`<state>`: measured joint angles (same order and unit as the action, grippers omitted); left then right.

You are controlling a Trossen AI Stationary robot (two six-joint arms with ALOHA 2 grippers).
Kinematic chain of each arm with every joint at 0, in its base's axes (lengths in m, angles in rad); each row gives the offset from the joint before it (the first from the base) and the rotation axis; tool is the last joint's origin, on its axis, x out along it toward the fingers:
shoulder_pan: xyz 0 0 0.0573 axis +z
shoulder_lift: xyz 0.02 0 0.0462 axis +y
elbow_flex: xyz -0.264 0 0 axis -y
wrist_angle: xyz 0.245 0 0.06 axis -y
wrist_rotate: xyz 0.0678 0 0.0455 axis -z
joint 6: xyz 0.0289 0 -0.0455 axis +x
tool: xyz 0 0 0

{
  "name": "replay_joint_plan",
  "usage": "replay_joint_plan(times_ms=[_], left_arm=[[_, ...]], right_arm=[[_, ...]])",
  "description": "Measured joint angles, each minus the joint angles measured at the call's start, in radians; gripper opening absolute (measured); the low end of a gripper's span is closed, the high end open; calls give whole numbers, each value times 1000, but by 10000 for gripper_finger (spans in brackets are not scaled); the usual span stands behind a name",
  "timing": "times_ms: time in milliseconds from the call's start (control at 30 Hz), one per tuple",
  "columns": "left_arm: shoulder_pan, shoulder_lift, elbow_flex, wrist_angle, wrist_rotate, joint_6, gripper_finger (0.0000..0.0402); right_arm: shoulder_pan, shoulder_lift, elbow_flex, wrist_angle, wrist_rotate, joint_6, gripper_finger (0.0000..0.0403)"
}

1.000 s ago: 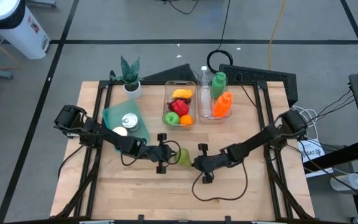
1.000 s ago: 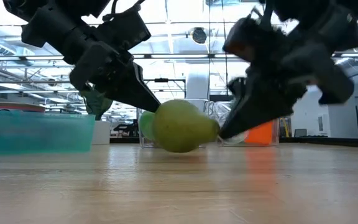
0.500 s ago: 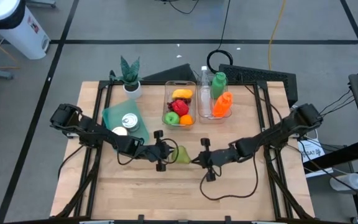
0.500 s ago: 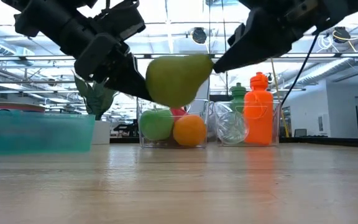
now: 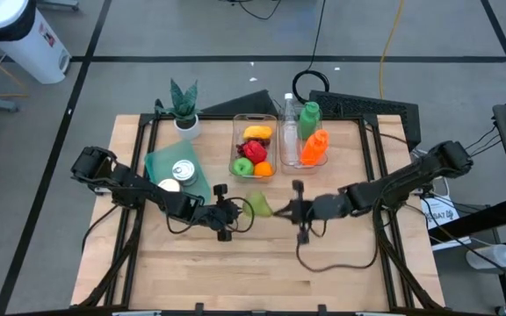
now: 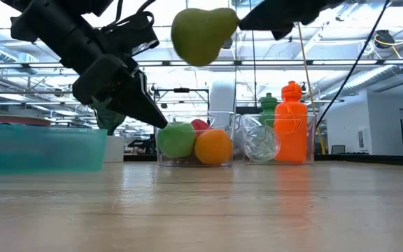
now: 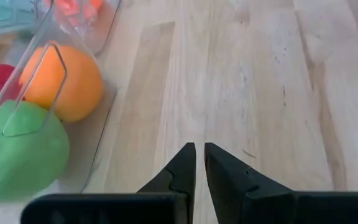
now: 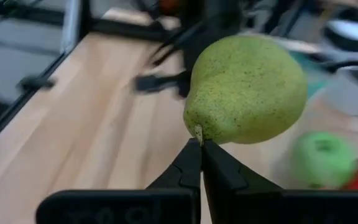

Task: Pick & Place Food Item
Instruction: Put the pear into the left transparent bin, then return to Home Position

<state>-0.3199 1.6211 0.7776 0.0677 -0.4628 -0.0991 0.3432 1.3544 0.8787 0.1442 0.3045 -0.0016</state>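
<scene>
A green pear (image 6: 200, 35) hangs high above the wooden table (image 5: 341, 263), near its middle; it also shows in the high view (image 5: 257, 206) and the right wrist view (image 8: 247, 90). My right gripper (image 8: 199, 148) is shut on it, reaching in from the table's right (image 5: 277, 211). My left gripper (image 7: 199, 149) is shut with nothing between its fingers. It slants down left of the pear and below it (image 6: 159, 120), apart from it. My right gripper pinches the pear's stem (image 8: 197, 132) between its two fingertips. The fingers come nearly level from the table's right side. The pear sticks out beyond the fingertips, its round body away from them, lifted clear of the table.
A clear bin (image 5: 254, 118) at the far middle holds an apple, an orange and other fruit. Beside it a second bin (image 5: 304, 164) holds bottles. A teal tray (image 5: 161, 162) with cans and a potted plant (image 5: 184, 105) stand at the far left.
My right gripper has risen, carrying the pear by its stem from the table top to well above it and a little toward the far edge. My left gripper, which stood against the pear's left side, has stayed low, so the pear is now clear of it.
</scene>
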Motion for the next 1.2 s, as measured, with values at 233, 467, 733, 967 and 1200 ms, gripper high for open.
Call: replay_joint_plan(times_ms=[233,467,733,967,1200], left_arm=[[1,0,0,16,16,14,49],[1,0,0,72,49,35,49],[0,0,0,94,71,45,49],[1,0,0,95,71,41,49],[1,0,0,97,70,68,49]], right_arm=[[-185,-82,1,-1,-71,-3,0],[-437,-34,1,9,-125,8,0],[-669,70,1,71,-245,52,0],[-703,176,1,150,-248,69,3],[-692,172,1,148,-208,68,97]])
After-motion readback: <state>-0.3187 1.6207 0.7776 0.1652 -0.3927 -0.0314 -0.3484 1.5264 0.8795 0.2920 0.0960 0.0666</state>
